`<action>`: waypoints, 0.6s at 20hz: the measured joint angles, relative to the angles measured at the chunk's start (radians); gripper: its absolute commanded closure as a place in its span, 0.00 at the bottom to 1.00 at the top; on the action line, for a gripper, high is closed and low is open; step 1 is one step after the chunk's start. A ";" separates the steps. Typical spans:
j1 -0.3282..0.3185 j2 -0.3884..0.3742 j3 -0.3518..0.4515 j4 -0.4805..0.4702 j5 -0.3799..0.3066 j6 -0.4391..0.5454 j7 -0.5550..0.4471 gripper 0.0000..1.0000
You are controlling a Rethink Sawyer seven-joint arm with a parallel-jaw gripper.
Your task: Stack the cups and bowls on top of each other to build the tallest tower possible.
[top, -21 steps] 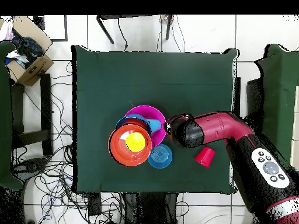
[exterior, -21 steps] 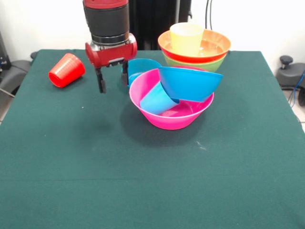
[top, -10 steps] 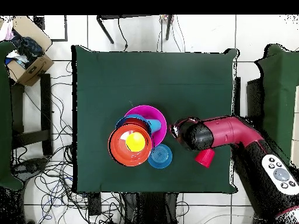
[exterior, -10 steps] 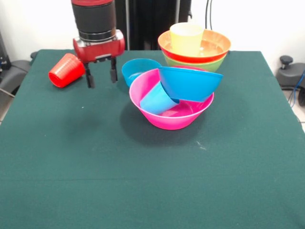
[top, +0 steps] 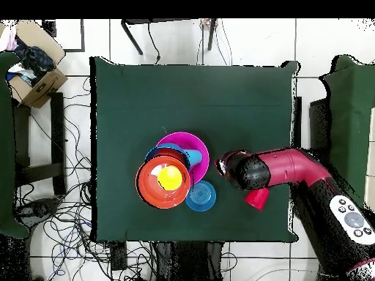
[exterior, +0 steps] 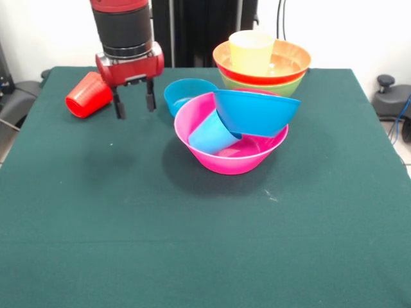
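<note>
Lying on its side near the green table's (exterior: 192,244) far edge, the glossy red plastic cup (exterior: 88,95) sat just beside the spread, empty gripper (exterior: 134,104).

Bright, even light; soft shadows

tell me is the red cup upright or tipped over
Tipped over. The red cup lies on its side on the green tablecloth, its closed base facing the camera, beside the open, empty gripper.
</note>
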 measured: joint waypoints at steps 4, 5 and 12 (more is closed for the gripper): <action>0.014 0.007 0.000 0.012 -0.001 0.000 0.000 0.00; 0.018 0.007 0.000 0.017 -0.001 0.000 0.000 0.00; 0.039 0.006 -0.004 0.065 0.001 0.000 0.000 0.00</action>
